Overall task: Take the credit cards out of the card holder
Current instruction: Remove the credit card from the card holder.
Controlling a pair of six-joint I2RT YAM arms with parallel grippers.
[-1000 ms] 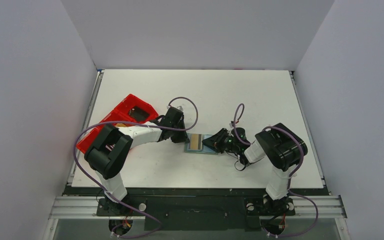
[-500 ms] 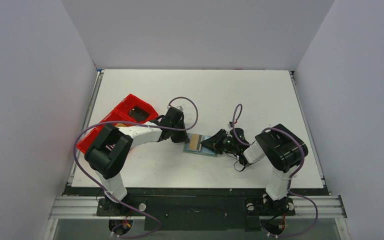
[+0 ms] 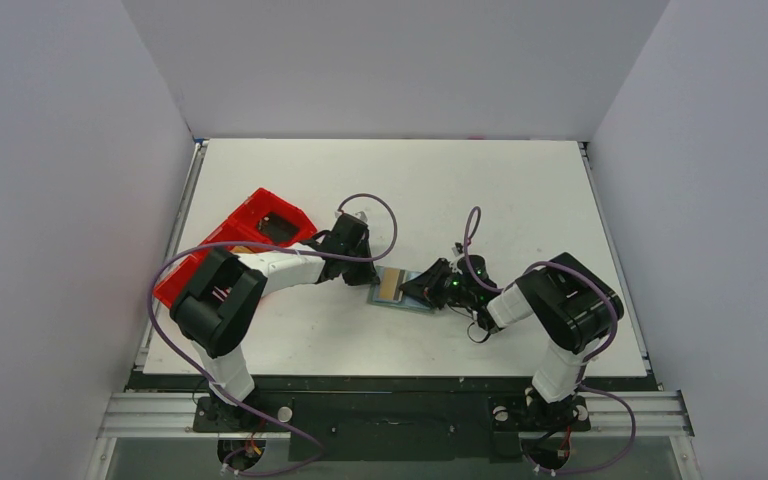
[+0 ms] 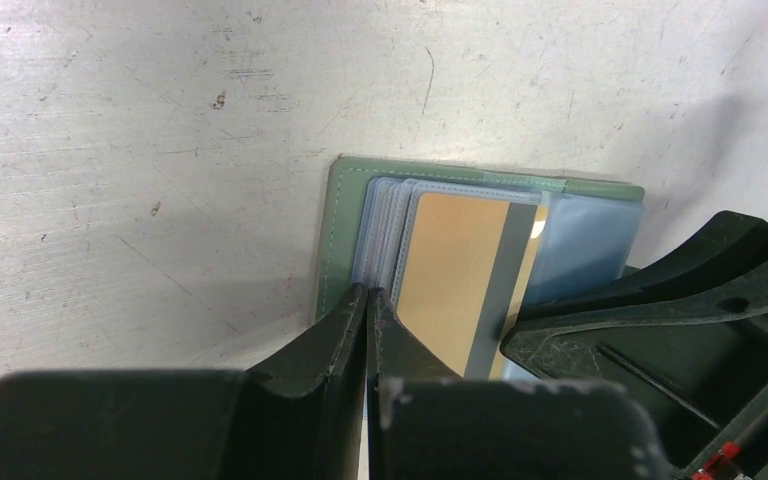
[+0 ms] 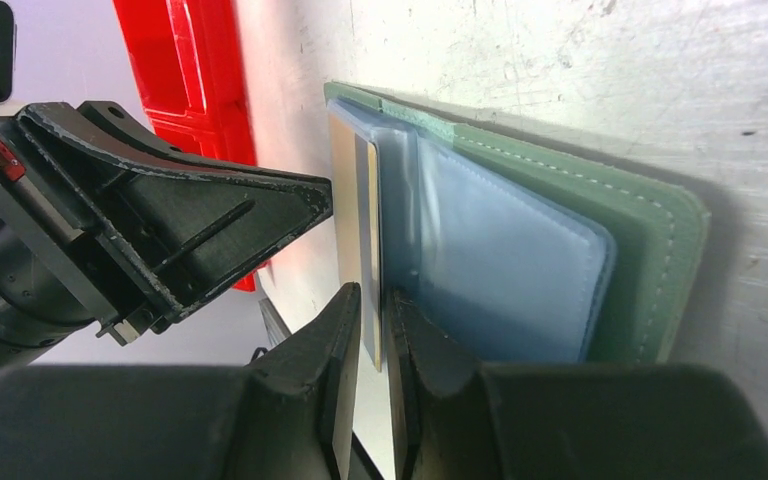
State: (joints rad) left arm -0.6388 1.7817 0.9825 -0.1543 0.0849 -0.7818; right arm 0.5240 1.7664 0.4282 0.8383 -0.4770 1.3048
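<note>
Creeping leftward, right end effector [image 5: 372, 300] is nipping the tan card [image 5: 352, 210] for withdrawal; closed left end effector [image 4: 368, 295] is pinning the card holder [image 4: 338, 240].

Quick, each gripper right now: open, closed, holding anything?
Left gripper: shut, tips at the edge of the card holder.
Right gripper: shut on the tan card.
</note>
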